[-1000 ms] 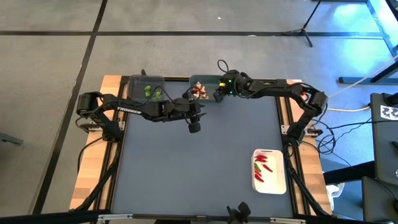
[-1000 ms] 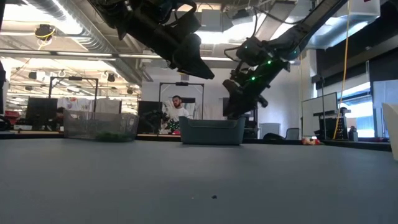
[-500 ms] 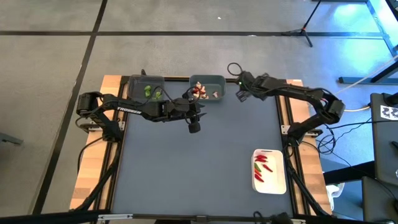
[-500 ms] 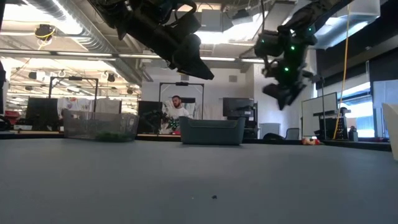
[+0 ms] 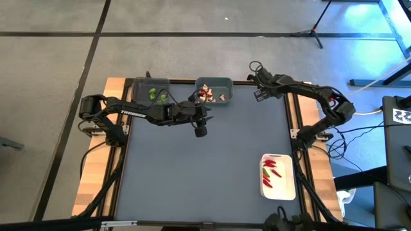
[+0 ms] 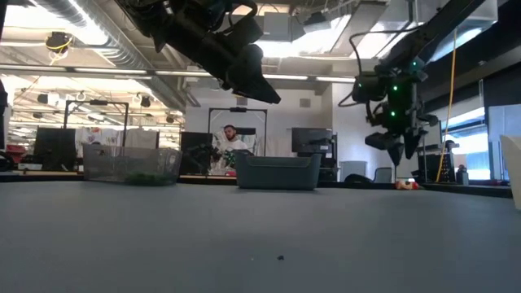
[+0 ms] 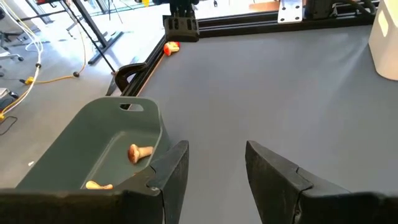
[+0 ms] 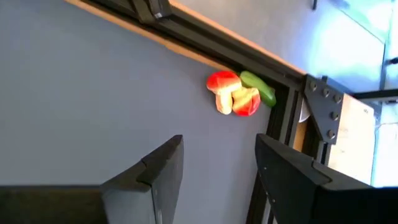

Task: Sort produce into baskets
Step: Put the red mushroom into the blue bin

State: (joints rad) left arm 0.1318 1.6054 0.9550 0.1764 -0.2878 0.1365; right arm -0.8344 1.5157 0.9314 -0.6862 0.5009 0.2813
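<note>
Our right gripper (image 5: 259, 94) hangs fingers apart, empty, near the worktop's (image 5: 205, 167) far right corner, probably lining up on the red, tan and green toy pieces (image 8: 239, 93) there. The left gripper (image 5: 201, 130), open too, waits by the grey-teal rectangular plastic bin (image 5: 214, 91).

Three baskets on table. Dark grey bin (image 5: 153, 90) at far left edge holds small green pieces (image 5: 156, 95). Grey-teal bin (image 5: 214, 92) just beside it, to its right, upright, holds pale tan-white pieces with red (image 5: 205, 95); two mushroom-like pieces (image 7: 139, 152) lie on its floor. White tray (image 5: 279, 176) near the right edge, well apart from both bins, holds red chili pieces (image 5: 271, 168). A loose clump (image 8: 239, 94), red, tan and green, lies in the far right corner against the frame.
</note>
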